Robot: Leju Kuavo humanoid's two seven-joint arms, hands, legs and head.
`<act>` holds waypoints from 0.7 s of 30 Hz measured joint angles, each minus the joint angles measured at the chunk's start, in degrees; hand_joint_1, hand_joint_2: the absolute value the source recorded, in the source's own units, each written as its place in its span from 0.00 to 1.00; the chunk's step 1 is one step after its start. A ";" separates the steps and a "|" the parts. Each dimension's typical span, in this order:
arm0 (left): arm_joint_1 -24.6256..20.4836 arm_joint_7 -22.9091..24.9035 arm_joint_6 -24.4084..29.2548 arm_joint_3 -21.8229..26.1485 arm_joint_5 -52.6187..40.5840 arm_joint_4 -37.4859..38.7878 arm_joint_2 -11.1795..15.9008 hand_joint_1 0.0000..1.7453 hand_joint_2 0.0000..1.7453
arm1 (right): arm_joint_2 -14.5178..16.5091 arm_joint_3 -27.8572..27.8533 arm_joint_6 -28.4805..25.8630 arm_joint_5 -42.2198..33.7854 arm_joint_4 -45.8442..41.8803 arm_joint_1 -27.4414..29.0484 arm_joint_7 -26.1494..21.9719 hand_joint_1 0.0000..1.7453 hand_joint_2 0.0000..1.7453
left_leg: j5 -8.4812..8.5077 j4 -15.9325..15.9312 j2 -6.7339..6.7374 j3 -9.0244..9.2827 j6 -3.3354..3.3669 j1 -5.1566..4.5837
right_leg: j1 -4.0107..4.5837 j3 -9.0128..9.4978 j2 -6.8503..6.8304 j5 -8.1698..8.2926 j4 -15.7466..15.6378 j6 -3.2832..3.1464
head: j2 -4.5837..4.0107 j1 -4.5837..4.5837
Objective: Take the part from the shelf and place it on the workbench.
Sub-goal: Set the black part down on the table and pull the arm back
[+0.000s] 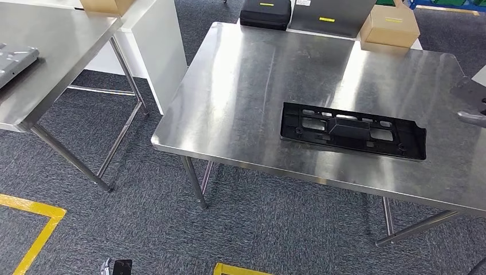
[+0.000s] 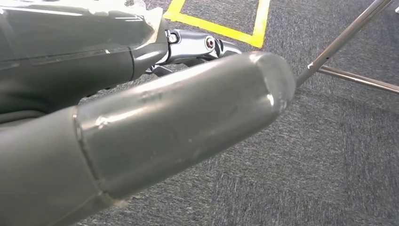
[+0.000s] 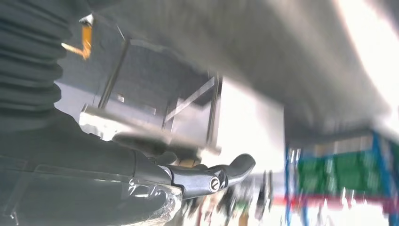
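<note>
Flat on the workbench (image 1: pixel 240 86), the part (image 1: pixel 352 130) runs left-right; right robot hand (image 1: pixel 473 109) empty, fingers apart.

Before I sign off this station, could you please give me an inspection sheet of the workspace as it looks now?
Surface: steel workbench, shiny, lightly scuffed.
Job's things: black part lies flat on the workbench, near its front edge.
Clutter: cardboard box and black case along the far edge.
Hands: right hand at the workbench's right side, apart from the part, holding nothing; left hand hangs over the carpet, grip unclear.
Cables: nothing seen.
Surroundings: second steel table to the left; grey carpet with yellow floor tape.
</note>
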 joint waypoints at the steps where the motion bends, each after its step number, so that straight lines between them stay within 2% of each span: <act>1: 0.07 0.00 0.04 0.00 0.04 -0.01 -0.06 0.00 0.00 | -0.76 -0.30 -3.19 -0.51 -0.58 1.32 -0.38 0.00 0.25 | 0.00 0.00 0.00 0.00 0.00 0.00 | 0.01 0.01 0.00 0.00 0.00 0.00 | 0.00 -0.01; 2: 0.12 0.00 0.07 0.00 0.06 -0.01 -0.13 0.00 0.00 | -1.55 -0.78 -6.34 -1.07 -1.31 2.93 -0.70 0.00 0.00 | -0.01 0.00 -0.01 0.00 0.01 0.01 | 0.02 0.01 -0.01 0.00 -0.01 0.00 | 0.00 -0.01; 7: 0.27 0.00 0.18 0.04 0.10 -0.42 -0.50 0.00 0.00 | -5.21 -5.05 -20.61 -3.53 -5.64 14.81 -1.24 0.00 0.00 | -0.04 0.00 -0.08 -0.02 0.03 0.01 | 0.04 0.03 -0.06 -0.02 -0.04 0.01 | 0.00 -0.02; 11: 0.42 0.00 0.19 0.06 0.07 -1.11 -0.78 0.00 0.00 | -7.33 -11.77 -31.90 -4.76 -10.47 28.66 -1.78 0.00 0.00 | -0.07 -0.01 -0.31 -0.09 0.02 0.06 | 0.11 0.08 -0.24 -0.06 -0.05 0.01 | 0.00 -0.02; 17: 0.64 0.00 0.20 0.07 0.03 -1.45 -0.88 0.00 0.00 | -6.46 -27.52 -37.82 0.22 -19.27 47.65 -1.97 0.00 0.00 | -0.16 -0.05 -0.39 -0.15 -0.06 0.13 | 0.16 0.01 -0.30 -0.13 -0.05 -0.06 | 0.00 -0.03; 21: 0.72 0.00 0.17 0.07 -0.21 -1.49 -0.97 0.00 0.00 | -2.42 -37.87 -38.78 4.60 -24.85 57.11 -2.29 0.00 0.00 | -0.16 -0.06 -0.37 -0.14 -0.08 0.25 | 0.27 0.01 -0.30 -0.15 -0.05 -0.10 | 0.00 -0.02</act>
